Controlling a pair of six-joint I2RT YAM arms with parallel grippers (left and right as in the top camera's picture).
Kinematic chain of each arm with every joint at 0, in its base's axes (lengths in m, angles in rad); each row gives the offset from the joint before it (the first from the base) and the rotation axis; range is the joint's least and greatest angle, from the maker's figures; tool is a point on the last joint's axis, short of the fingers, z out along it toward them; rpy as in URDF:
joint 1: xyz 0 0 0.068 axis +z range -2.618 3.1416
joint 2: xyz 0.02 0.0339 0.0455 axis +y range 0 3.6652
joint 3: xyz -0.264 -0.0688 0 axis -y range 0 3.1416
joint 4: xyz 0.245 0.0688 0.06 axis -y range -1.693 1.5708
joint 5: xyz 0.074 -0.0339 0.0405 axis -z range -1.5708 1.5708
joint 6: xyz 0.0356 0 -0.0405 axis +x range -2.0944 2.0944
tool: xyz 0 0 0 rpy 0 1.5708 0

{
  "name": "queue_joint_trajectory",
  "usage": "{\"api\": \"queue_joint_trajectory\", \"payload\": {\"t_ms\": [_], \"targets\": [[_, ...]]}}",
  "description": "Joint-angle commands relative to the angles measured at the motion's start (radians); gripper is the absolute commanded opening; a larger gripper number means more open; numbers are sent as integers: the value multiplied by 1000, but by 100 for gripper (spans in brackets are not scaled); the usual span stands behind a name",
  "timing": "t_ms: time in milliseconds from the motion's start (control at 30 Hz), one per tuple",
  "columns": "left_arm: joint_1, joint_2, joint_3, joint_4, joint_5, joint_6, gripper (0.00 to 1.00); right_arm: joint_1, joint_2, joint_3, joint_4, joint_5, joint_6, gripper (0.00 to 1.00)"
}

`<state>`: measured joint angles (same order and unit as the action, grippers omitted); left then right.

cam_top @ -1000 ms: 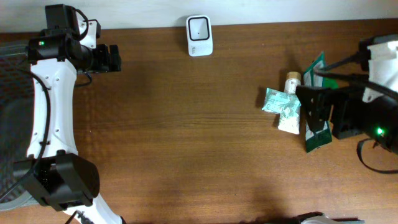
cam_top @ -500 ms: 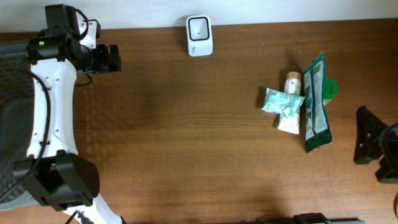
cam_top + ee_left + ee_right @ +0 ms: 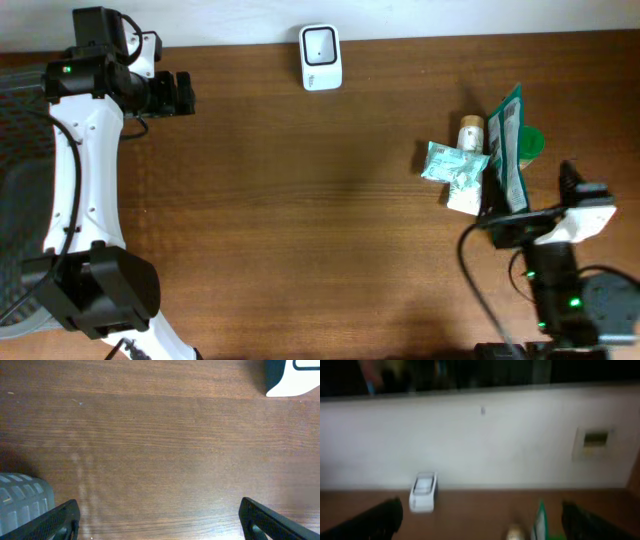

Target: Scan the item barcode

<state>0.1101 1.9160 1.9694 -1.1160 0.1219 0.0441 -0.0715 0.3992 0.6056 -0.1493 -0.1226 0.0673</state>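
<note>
Left gripper: yours stands wide open with nothing between its fingers, over bare wood at the far left of the table.
Right gripper: its jaws are spread just as wide and hold nothing. Its wrist view is blurred and looks level across the table toward a pale wall.
Right arm: you'll find it at the near right corner, with its dark front end just beside the lower tip of the green pouch. You cannot tell from overhead whether the two touch.
Barcode scanner: a white unit with a dark window, at the back edge near the middle and well apart from both grippers.
Items to scan: they sit bunched together right of centre.
Mint-green packet: it lies across the white tube.
White tube: its tan cap points toward the back edge.
Green pouch: long and narrow, just to the right of the tube, partly covering a green round object.
Grey mesh bin: it stands beyond the left arm at the table's left edge.
</note>
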Motion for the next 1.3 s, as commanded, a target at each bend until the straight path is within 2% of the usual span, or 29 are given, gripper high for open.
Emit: {"api": "queue_joint_trajectory", "payload": {"t_ms": [0, 133, 267, 333, 400, 500, 1067, 1267], "targets": [[6, -9, 5, 0, 1, 1, 99, -8, -113, -212, 142, -17, -8, 98], [6, -9, 5, 0, 1, 1, 99, -8, -273, -435, 271, -17, -8, 98], [6, -9, 5, 0, 1, 1, 99, -7, -397, -555, 277, -17, -8, 98], [6, -9, 5, 0, 1, 1, 99, -8, -396, -582, 277, -16, -8, 98], [6, -9, 5, 0, 1, 1, 99, -8, -396, -600, 249, -17, -8, 98], [6, -9, 5, 0, 0, 1, 99, -7, -396, -600, 80, -18, -7, 98], [6, -9, 4, 0, 0, 1, 99, -8, -396, -600, 84, -17, -8, 98], [4, -151, -18, -2, 0, 1, 99, -8, -396, -600, 84, -17, -8, 98]]}}
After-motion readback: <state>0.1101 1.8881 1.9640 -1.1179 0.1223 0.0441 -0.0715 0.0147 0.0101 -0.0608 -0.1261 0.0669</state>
